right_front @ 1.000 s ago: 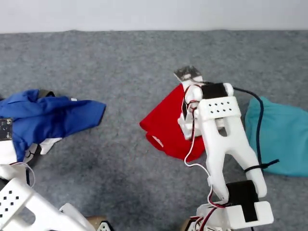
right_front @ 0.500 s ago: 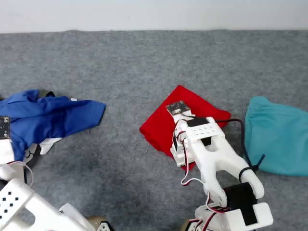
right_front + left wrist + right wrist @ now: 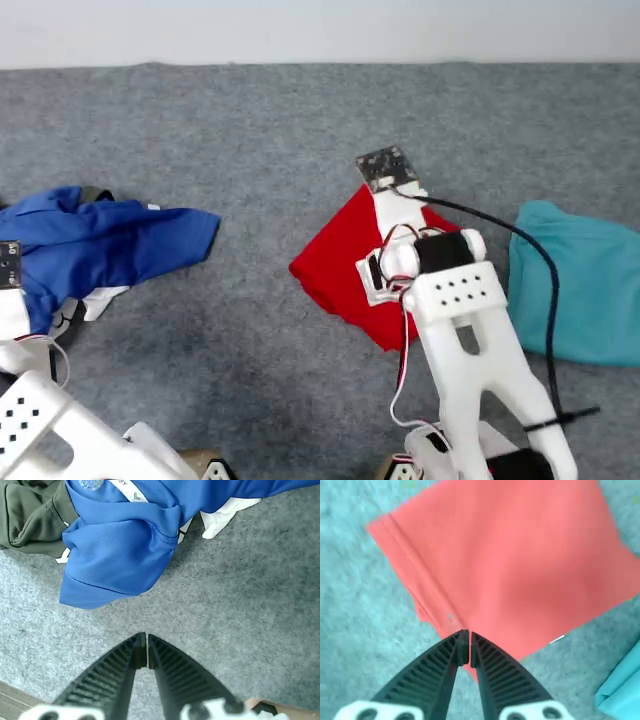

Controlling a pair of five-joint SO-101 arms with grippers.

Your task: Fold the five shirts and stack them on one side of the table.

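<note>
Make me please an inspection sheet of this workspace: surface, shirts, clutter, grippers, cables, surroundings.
Surface: grey carpet-like table cover.
Job's things: red shirt folded, mid-table; teal shirt at the table's side beside it; blue shirt unfolded, heaped with an olive garment and a white garment.
Clutter: nothing seen.
Grippers: left gripper shut, over bare cover near the blue shirt; right gripper shut, tips at the red shirt's edge.
Cables: black cable runs from the right arm across the teal shirt.
Surroundings: pale wall behind the table.
</note>
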